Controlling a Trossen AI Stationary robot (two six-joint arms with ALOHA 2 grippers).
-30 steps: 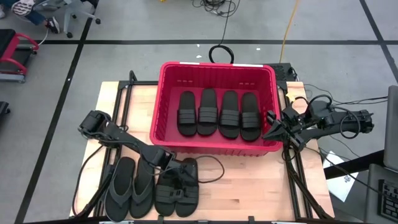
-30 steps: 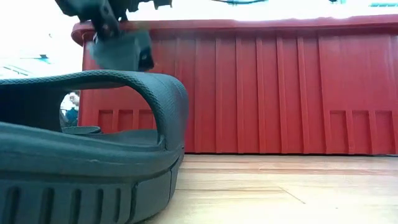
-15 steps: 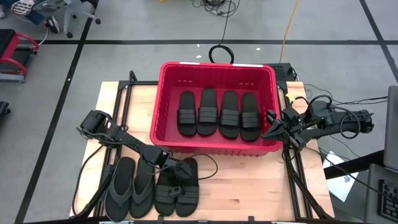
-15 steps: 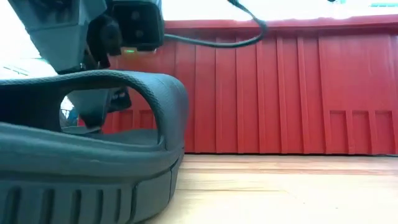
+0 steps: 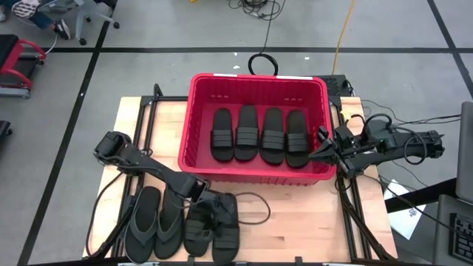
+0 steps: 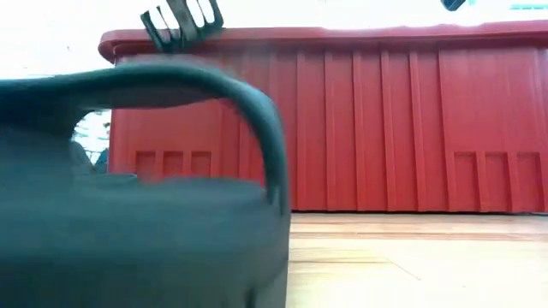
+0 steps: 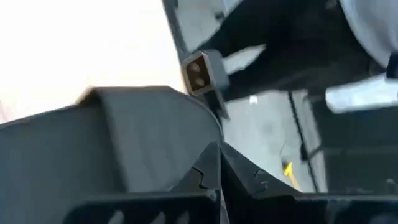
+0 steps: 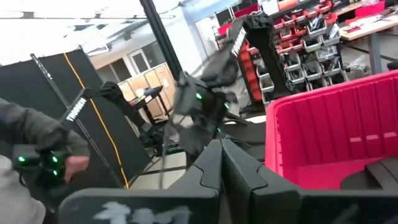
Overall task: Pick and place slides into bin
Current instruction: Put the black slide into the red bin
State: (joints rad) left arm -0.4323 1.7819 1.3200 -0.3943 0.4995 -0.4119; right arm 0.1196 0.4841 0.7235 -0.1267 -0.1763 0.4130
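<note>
The red bin (image 5: 259, 77) stands at the table's far middle with several black slides (image 5: 259, 137) lying flat inside. At the near left lie a dark-grey flip-flop pair (image 5: 151, 222) and two black slides (image 5: 198, 229), (image 5: 225, 230), soles on the table. My left gripper (image 5: 204, 195) is shut at the far end of these two. The nearer slide (image 6: 128, 171) fills the low view and the gripper's fingertips show above it. My right gripper (image 5: 319, 151) is shut beside the bin's right wall. My left gripper (image 7: 219, 149) has its shut fingertips above the slide. No band shows between the fingers. The fingers come slanting down from the table's far left. The slide's sole stays on the table.
Black cables run over the table by both arms, one looping beside the slides (image 5: 255, 203). The bin's near wall (image 6: 385, 128) stands close behind the slides. Bare wood lies at the near right (image 5: 310, 229). A person's hand (image 8: 62, 163) shows beyond the table.
My left gripper has risen a little over the right black slide and shut. That slide has slid a little toward the table's near edge and now looms larger and blurred in the low view. My right gripper has kept still.
</note>
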